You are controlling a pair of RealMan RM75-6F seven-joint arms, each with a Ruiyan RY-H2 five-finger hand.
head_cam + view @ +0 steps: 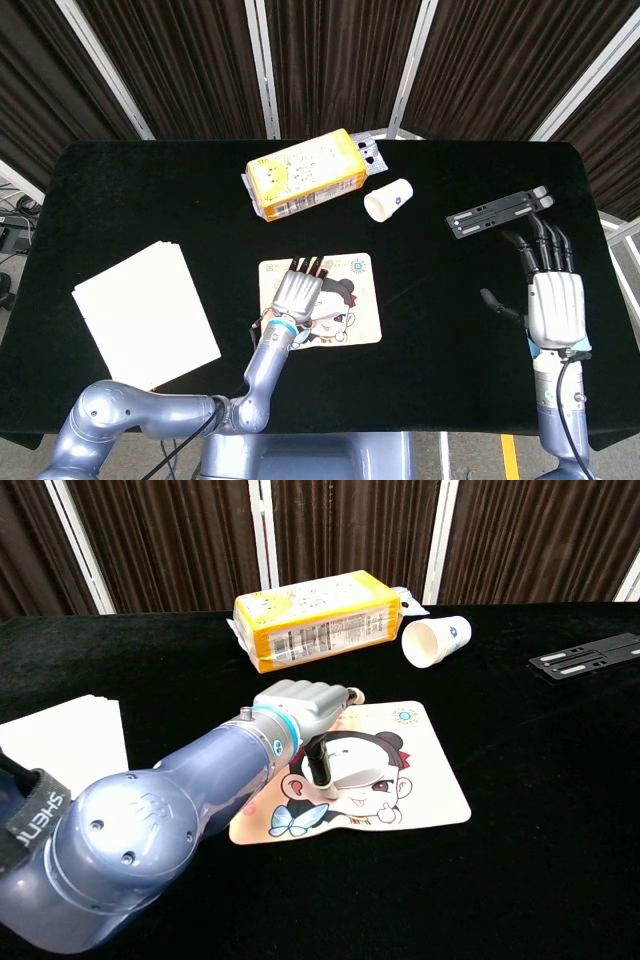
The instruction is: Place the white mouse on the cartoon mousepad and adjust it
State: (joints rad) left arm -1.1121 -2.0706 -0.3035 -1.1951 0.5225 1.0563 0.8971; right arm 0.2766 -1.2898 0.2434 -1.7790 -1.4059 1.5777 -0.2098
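White mouse (352,771) sits on the cartoon mousepad (425,785), over the character's face near the pad's centre-left, mostly hidden under the left hand (303,704). In the head view only a sliver of the mouse shows past the hand's right side (318,307), so its exact heading is hard to read. Left hand is draped palm-down on top of the mouse, fingers held out straight, thumb (320,762) dropping along the near side; it looks like it's cupping the mouse, but I can't tell how firm the grip is. Judgement: the placing part looks done, since the mouse is within the pad's borders; what's left is the adjusting part, squaring it up, then letting go and pulling the arm back. Right hand (555,305) hovers above the black table (120,180) well off to the right, fingers spread, holding nothing, just short of the black slotted bracket (497,211). Further out: yellow snack package (305,175) at the back centre, white paper cup (388,200) on its side just right of it, white paper stack (146,314) on the left. None of it is close to the pad.
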